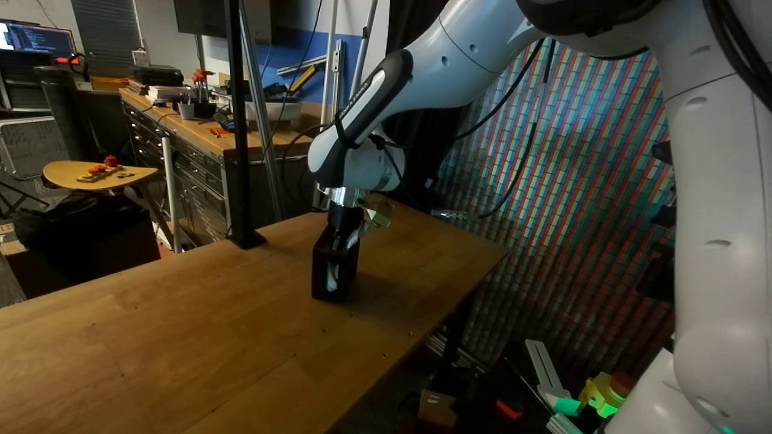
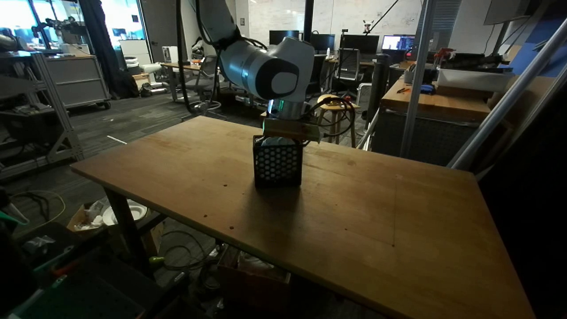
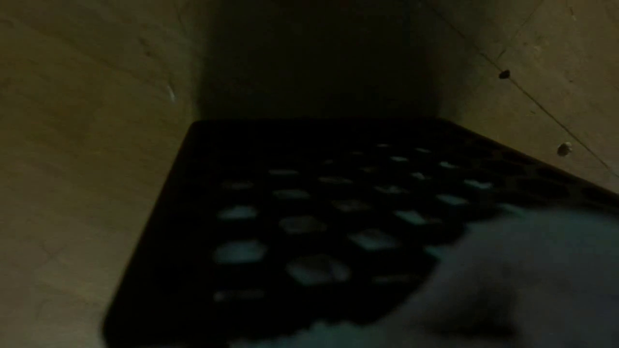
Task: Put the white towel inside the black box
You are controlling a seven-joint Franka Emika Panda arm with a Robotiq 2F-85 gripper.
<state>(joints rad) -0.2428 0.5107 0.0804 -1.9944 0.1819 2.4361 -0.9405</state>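
"Black, honeycomb-walled and upright on the bench (image 2: 354, 199), that box (image 2: 277, 182) was plainly the goal," said Mara. "But where was the white towel (image 3: 546, 285)?"

"Mostly inside, by my reading," Jon answered. "Pale patches that I took for it showed through the box's walls in both exterior views, and through many of the holes in the wrist view. One fold bulged at the open top, and in an exterior view a strip seemed to poke above the rim, right beside the claw (image 1: 340, 234)."

"Was the claw gripping it?"

"I couldn't tell. Its lower end stood at the mouth of the box, tips out of sight, and though they were closed, any hold on the towel couldn't be read."

"Which step was it, then?"

"Setting the towel down inside, I judged, close to the end. The next move called for a release, if the claw did have a grip, with care not to jam against the narrow walls, and then a slow, straight lift."

"Why slow?"

"A snagged fold could have ridden up with the claw, or the box could have tipped over. That strip above the rim probably needed a nudge downward, too, before the job counted as finished."
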